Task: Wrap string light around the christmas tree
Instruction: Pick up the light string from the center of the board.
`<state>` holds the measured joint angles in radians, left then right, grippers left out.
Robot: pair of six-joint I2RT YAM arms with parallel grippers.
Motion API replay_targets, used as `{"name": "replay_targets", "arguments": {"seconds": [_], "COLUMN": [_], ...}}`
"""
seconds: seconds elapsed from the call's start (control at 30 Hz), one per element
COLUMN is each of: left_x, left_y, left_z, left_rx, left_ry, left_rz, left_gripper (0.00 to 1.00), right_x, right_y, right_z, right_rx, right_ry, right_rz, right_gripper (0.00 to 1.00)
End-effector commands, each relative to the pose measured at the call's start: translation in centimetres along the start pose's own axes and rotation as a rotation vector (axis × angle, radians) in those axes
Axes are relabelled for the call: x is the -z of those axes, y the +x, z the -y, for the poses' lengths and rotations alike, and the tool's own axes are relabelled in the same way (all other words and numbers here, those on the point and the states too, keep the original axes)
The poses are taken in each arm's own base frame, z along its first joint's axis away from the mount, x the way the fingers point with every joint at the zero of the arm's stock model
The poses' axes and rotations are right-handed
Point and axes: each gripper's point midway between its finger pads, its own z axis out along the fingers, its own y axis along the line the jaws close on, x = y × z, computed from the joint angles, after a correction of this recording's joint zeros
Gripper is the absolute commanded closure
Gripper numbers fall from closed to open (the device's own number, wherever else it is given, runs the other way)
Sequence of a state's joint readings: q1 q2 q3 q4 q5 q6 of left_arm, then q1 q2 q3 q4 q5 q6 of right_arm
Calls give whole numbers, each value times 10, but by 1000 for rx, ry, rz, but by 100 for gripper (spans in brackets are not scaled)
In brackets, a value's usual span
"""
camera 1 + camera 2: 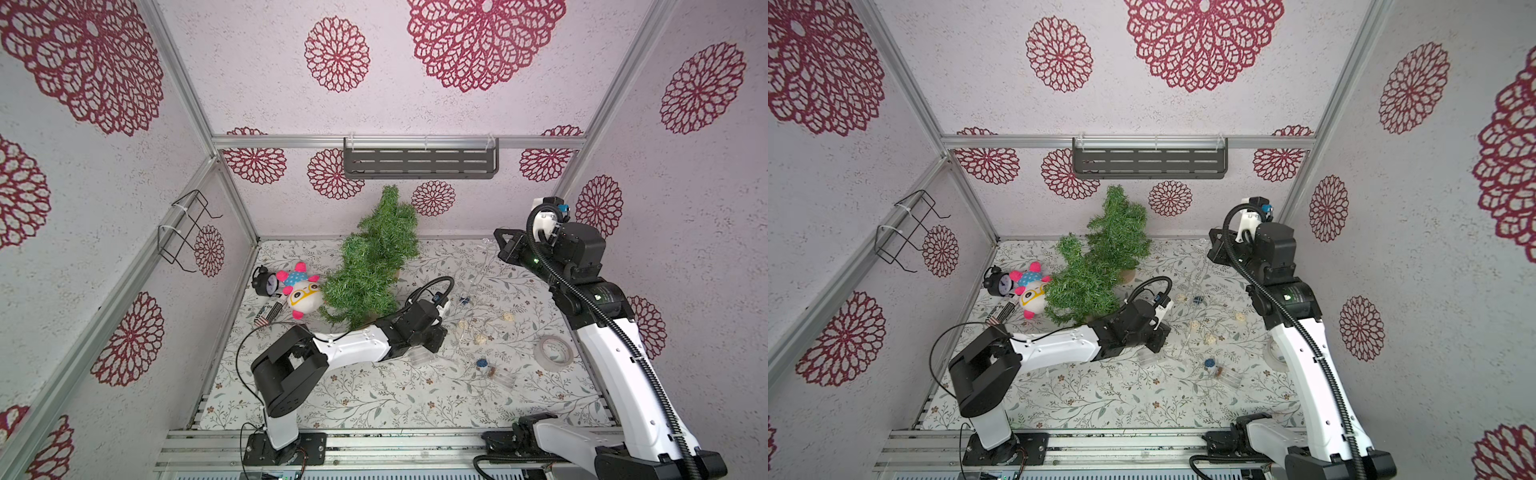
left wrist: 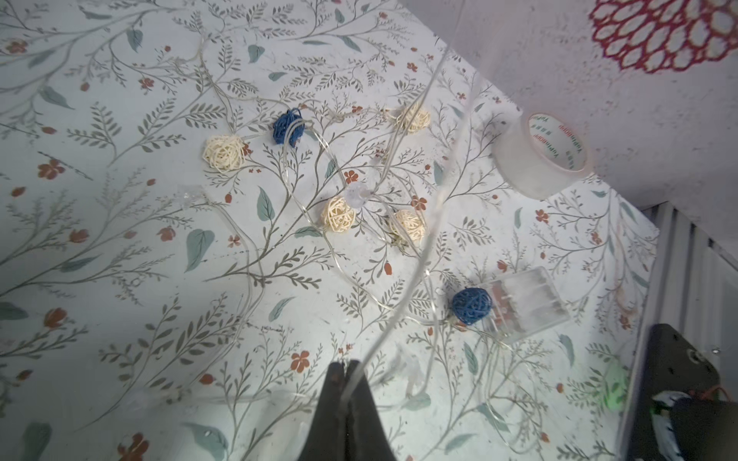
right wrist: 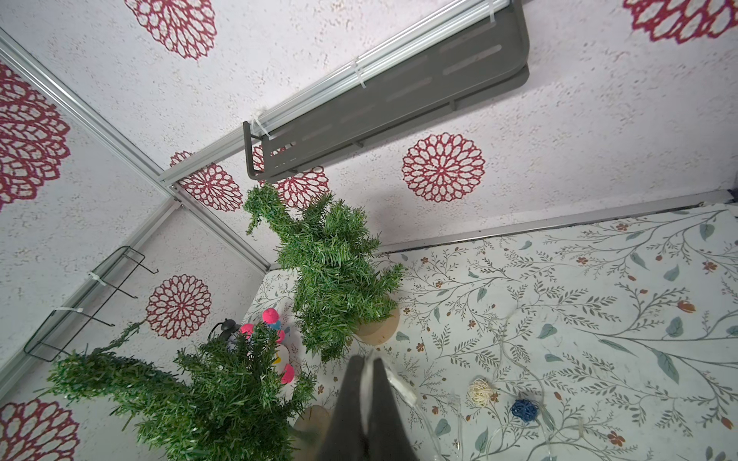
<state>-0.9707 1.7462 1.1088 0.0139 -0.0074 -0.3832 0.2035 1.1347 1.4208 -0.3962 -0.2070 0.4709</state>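
String light (image 2: 338,213) lies mid-table toward the right edge. Its clear wire is almost lost against the table (image 1: 374,399) print in both top views; only the wicker balls (image 1: 481,339) show.

Left pincer (image 2: 346,369) shows just past its wrist from above. The wrist view shows it together, clamped on the wire.

Right pincer (image 3: 368,361), high over the back right corner, is clamped on another stretch.

Battery box (image 2: 527,303) sits front right, contents blurred.

Trees (image 1: 390,224) stand by the back edge.
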Motion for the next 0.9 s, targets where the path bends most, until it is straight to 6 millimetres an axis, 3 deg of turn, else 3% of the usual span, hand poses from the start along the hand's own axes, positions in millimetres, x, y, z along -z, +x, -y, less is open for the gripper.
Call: {"name": "replay_targets", "arguments": {"seconds": [0.0,0.33,0.53,0.7,0.87], "left_x": [20,92,140,183,225], "left_y": [-9,-3,-8,-6,-4], "left_z": [5,29,29,27,15], "left_rx": [20,-6,-30,-33,-23], "left_ry": [24,116,115,111,67], "left_rz": [24,2,10,-5,32], "left_gripper": [100,100,100,100,100], "right_x": [14,9,-9,-23,-49], "right_y": [-24,-25,-12,-7,3], "right_z": [-10,-16,-19,-35,-52], "right_rx": [45,47,41,56,67], "right_ry": [-6,-47,-78,-114,-144], "right_rz": [80,75,59,55,28], "right_gripper": [100,100,100,100,100]}}
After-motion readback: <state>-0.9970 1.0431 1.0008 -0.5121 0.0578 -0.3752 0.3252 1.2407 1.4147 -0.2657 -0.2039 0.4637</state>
